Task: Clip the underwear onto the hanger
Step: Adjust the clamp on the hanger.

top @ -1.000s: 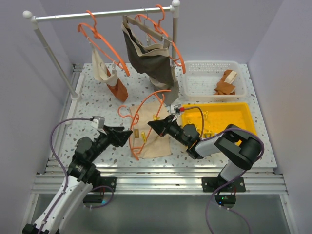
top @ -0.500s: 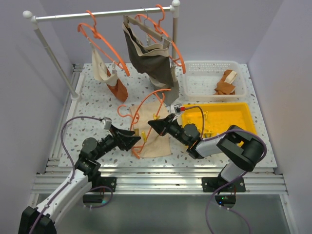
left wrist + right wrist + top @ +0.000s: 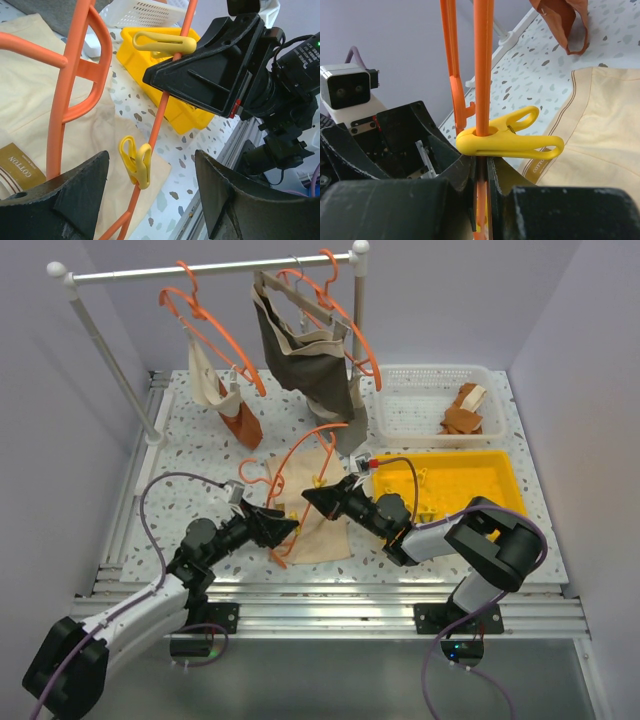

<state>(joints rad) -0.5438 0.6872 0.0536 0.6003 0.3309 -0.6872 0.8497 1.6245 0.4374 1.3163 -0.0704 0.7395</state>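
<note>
1. At the table's 10 o'clock stands a white clothes rack (image 3: 200, 270). From its rail hang orange hangers carrying a cream cloth (image 3: 205, 380), a rust-orange cloth (image 3: 243, 425) and, toward 12 o'clock, a dark grey-brown garment (image 3: 305, 350).
2. The left gripper (image 3: 285, 529) is raised at 7 o'clock from the table's middle. Its fingers (image 3: 65, 200) are spread wide and grasp nothing. In the left wrist view a thin rod of the hanger (image 3: 74, 65) passes through the gap between them. I cannot tell whether the rod touches either finger.
3. A yellow clip (image 3: 136, 161) sits on that rod, just at 12 o'clock of the gap.
4. The underwear (image 3: 322, 525) lies flat on the table near its middle, under the hanger. A brown label (image 3: 20, 160) reading "COTTON" shows on it. The hanger's loop rises off the cloth toward 1 o'clock, and its hook curls at 10 o'clock of the underwear.
5. The right gripper (image 3: 310, 498) comes in from 3 o'clock, facing the left one. Its fingers (image 3: 462, 175) are clenched on the hanger's thin rod. A second yellow clip (image 3: 507, 142) sits on the rod, right against the fingertips.
6. A yellow tray (image 3: 505, 472) sits at 3 o'clock of the underwear.
7. A white basket (image 3: 400, 400) stands at the tray's 12 o'clock and holds a rust-brown cloth (image 3: 462, 418).
</note>
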